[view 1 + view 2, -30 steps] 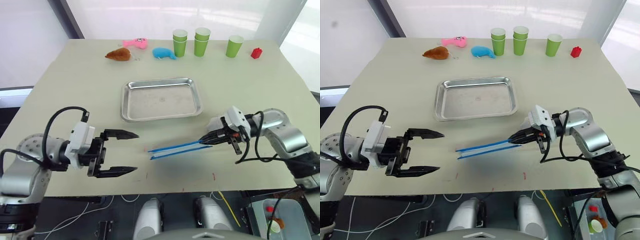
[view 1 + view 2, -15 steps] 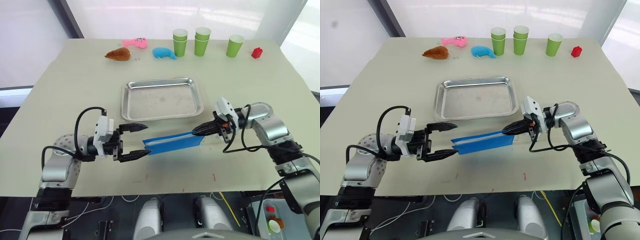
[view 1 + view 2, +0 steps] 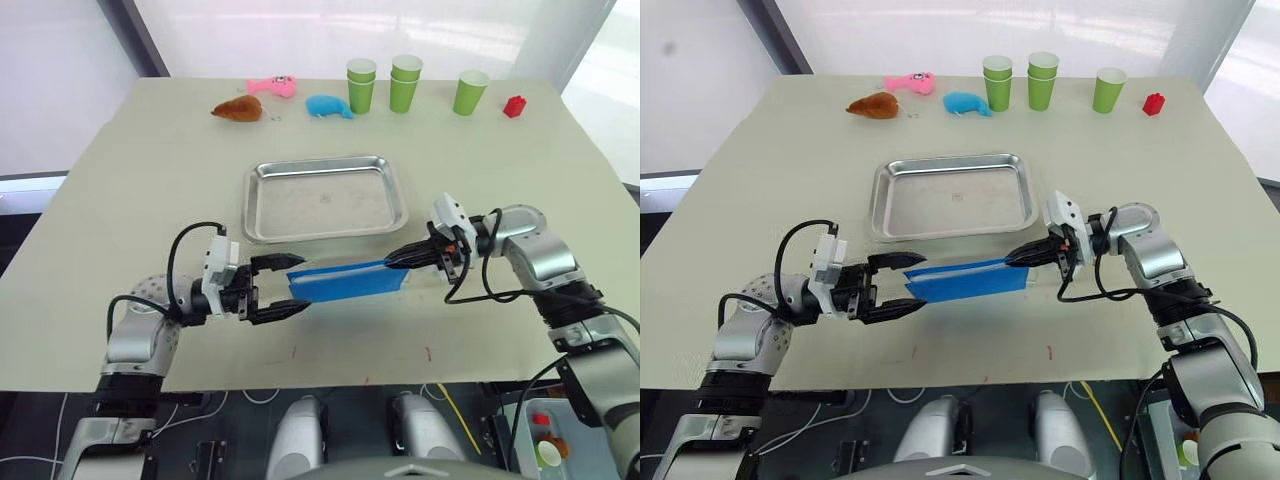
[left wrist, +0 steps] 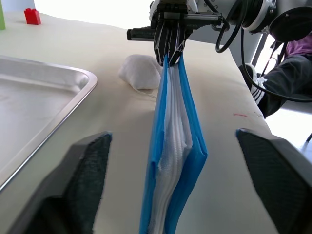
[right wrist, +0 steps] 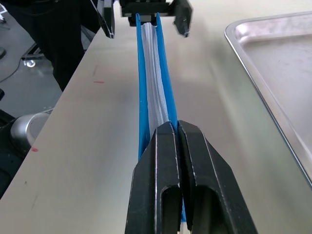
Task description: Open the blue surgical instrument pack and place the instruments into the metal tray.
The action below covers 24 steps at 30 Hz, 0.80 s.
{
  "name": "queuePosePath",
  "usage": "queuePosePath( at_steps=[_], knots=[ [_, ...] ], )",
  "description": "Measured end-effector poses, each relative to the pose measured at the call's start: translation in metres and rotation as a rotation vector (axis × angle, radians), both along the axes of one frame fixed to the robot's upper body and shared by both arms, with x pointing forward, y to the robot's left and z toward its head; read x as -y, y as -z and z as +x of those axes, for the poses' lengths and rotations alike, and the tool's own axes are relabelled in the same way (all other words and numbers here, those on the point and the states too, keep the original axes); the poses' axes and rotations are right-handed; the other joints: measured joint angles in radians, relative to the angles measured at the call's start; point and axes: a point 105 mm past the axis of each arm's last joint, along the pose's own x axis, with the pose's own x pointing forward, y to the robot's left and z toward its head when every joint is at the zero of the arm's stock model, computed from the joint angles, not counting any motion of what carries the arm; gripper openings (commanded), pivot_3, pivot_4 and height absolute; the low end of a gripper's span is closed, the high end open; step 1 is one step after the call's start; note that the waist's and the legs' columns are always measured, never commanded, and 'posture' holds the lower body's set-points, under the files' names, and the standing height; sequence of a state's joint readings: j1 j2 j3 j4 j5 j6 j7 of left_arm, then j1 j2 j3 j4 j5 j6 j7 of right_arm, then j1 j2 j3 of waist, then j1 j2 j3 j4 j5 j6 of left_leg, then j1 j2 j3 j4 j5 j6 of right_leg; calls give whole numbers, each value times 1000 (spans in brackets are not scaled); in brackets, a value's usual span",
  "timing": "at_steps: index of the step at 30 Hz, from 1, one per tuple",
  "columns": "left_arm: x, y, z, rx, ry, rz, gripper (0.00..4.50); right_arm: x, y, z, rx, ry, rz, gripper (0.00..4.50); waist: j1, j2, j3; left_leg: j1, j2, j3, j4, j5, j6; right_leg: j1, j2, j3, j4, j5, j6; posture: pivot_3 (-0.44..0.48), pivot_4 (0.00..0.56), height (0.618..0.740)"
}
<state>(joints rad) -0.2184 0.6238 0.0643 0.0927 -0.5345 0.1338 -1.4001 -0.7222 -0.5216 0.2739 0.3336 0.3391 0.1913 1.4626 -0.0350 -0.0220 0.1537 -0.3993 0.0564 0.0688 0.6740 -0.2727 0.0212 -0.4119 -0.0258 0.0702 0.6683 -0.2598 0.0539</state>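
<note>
The blue surgical instrument pack (image 3: 346, 282) stands on its long edge in front of the metal tray (image 3: 250, 205), its covers slightly parted with pale lining (image 4: 171, 146) between them. My right gripper (image 3: 393, 262) is shut on the pack's right end, its fingers (image 5: 168, 161) pinched over both covers. My left gripper (image 3: 300, 285) is open, with one finger on each side of the pack's left end; its fingers (image 4: 83, 190) stay well apart from the covers. The instruments are hidden inside the pack. The tray holds nothing.
Along the far edge stand green cups (image 3: 360, 85), a red block (image 3: 513, 106), a blue plush toy (image 3: 328, 106), a pink toy (image 3: 272, 87) and a brown toy (image 3: 236, 109). A small white lump (image 4: 141, 73) lies on the table by my right gripper.
My right gripper carried the pack left toward the tray. My left gripper moved right until its open fingers straddled the pack's left end.
</note>
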Motion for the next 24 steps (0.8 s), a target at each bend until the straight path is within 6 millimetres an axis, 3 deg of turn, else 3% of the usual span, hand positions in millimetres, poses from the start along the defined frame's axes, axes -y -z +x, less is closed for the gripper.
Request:
queuePosePath(
  at_steps=[1,6,11,14,22,24],
  knots=[
    [1,0,0,0,0,-3,2200,-1,0,0,1,0,0,0,0,0,0,0,0,0,0,0,0,0,0,0,0,0,0,0,150,740],
    [1,1,2,-1,-4,-10,43,-1,0,0,6,2,-1,0,0,0,0,0,0,0,0,0,0,0,0,0,1,0,0,0,150,740],
    [0,1,4,2,-9,-16,43,-1,0,2,16,12,1,0,0,0,0,0,0,0,0,0,0,0,0,0,1,0,0,0,150,740],
    [1,2,4,6,-9,-20,0,1,-2,4,26,34,9,916,0,0,0,0,0,0,0,0,0,0,0,0,1,0,0,0,150,740],
    [3,1,6,28,7,-6,0,37,-18,8,52,178,54,4208,4,0,0,0,0,0,1,0,0,0,0,0,0,0,0,0,150,740],
    [6,1,8,31,20,-4,0,47,-22,11,50,242,86,4208,6,0,0,0,0,0,1,0,0,0,0,0,1,0,0,0,150,740]
  ],
)
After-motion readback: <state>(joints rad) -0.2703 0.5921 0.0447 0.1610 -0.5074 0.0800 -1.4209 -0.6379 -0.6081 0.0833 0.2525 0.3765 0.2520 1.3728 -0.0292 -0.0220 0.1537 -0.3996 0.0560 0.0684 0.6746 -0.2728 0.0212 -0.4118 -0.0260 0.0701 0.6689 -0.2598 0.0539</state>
